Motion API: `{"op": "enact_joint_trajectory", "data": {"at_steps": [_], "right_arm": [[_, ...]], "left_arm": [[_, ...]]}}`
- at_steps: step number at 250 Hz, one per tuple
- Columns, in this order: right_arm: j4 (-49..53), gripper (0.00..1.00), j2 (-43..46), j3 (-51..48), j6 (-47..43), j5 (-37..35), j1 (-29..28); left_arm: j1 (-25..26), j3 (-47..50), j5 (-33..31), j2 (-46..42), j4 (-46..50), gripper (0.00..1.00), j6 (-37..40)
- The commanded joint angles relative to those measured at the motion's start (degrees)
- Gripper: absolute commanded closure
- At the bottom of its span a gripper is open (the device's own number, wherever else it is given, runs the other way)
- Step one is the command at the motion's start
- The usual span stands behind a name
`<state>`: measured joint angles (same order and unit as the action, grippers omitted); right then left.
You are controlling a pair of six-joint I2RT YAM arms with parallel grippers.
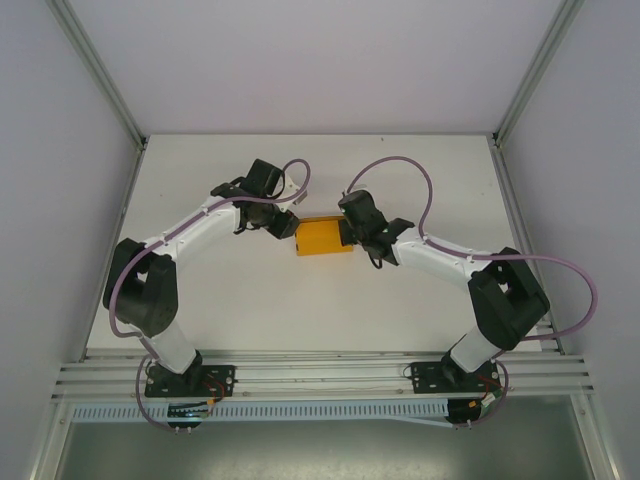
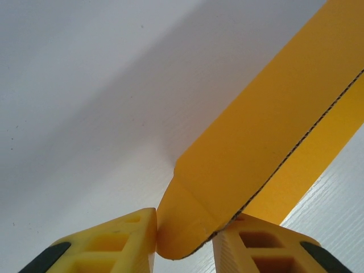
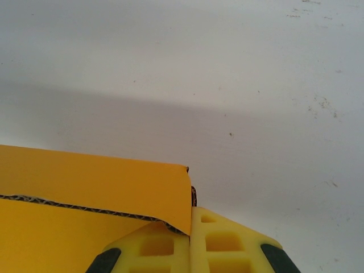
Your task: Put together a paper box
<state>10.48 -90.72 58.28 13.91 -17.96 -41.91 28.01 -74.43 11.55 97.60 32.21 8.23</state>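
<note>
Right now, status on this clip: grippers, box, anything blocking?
Left gripper part open around paper box end flap. Right gripper shut on its opposite edge. Box folded into shape. Nothing in the way.

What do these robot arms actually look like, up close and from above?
The left arm and right arm have white links with bulky black joints, standing on black base plates. A purplish-grey cable loops along each. The left gripper and right gripper carry yellow, hollow-ribbed fingers with black pads.

One overhead; both wrist cameras near paper box (image 2: 256,131).
</note>
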Motion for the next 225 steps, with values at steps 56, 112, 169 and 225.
{"op": "enact_joint_trajectory", "data": {"at_steps": [56, 112, 169, 225], "right_arm": [[11.25, 1.00, -3.27, -1.85, 0.50, 1.89, -1.00], [14.09, 1.00, -4.28, -0.05, 1.78, -2.43, -2.55], [16.75, 1.00, -5.40, 0.36, 9.56, -8.86, -4.73], [17.84, 1.00, -6.32, -0.01, 13.42, -10.35, -5.38]], "left_arm": [[-0.15, -1.43, 4.21, -2.85, 1.16, 0.83, -0.27], [-0.15, -1.99, 5.62, -2.85, 1.61, 1.00, -7.40], [-0.16, -2.38, 7.24, -3.71, 3.48, 1.00, -26.76], [-0.15, -2.82, 11.46, -4.57, 5.84, 1.00, -34.32]]}}
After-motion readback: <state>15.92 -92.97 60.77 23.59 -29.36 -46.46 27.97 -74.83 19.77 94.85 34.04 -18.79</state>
